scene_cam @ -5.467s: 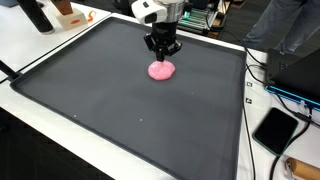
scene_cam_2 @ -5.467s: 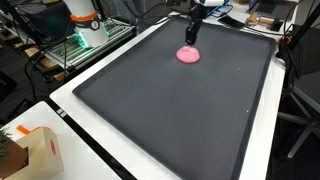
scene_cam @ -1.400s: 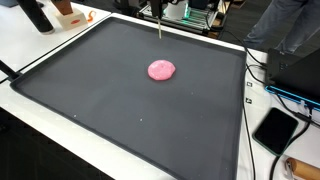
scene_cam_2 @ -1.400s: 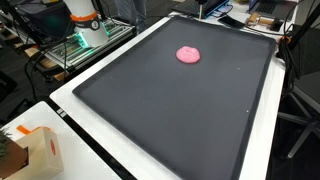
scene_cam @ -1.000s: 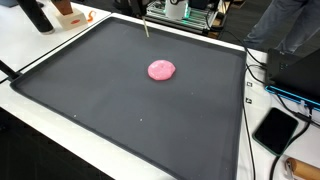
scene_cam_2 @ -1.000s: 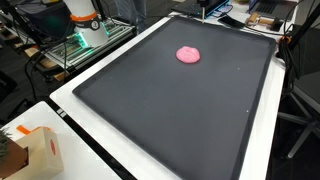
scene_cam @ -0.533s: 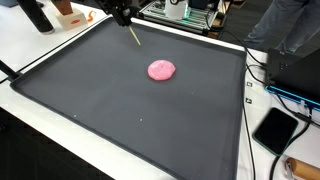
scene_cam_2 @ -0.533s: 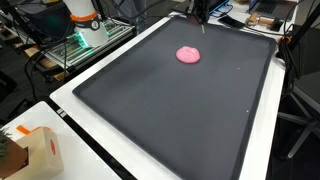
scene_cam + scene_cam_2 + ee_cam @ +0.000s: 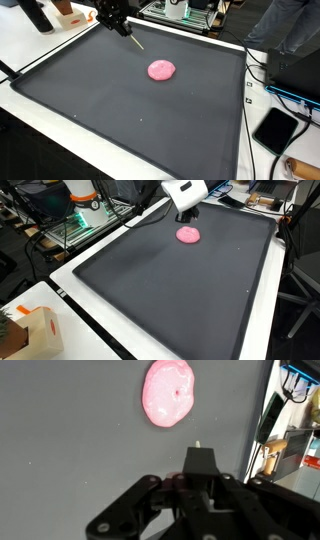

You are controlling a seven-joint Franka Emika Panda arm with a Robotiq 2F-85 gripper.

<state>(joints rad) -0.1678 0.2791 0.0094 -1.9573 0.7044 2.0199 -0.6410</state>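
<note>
The gripper [image 9: 121, 27] is hanging over the far part of the black mat [image 9: 120, 110], close to its back edge. Its fingers are squeezing tight on a thin stick [image 9: 134, 40]. The stick is slanting down from the fingers, and its tip is pointing toward the pink blob [image 9: 161, 70]. The tip is not touching the mat.

The blob is lying flat on the mat, in the far half, and nothing is touching it. In an exterior view the gripper [image 9: 188, 218] is showing just behind the blob [image 9: 188, 236]. In the wrist view the gripper [image 9: 200, 458] is coming in from the bottom. A small pale bit of the stick [image 9: 197, 446] is peeking out past the closed fingers. The blob [image 9: 168, 392] is sitting a little way in front of it, apart from it.

The mat is lying on a white table [image 9: 35, 45]. A dark phone [image 9: 275, 128] is resting on the table beside the mat. A small box [image 9: 35, 330] is standing at the near corner, well apart from the gripper.
</note>
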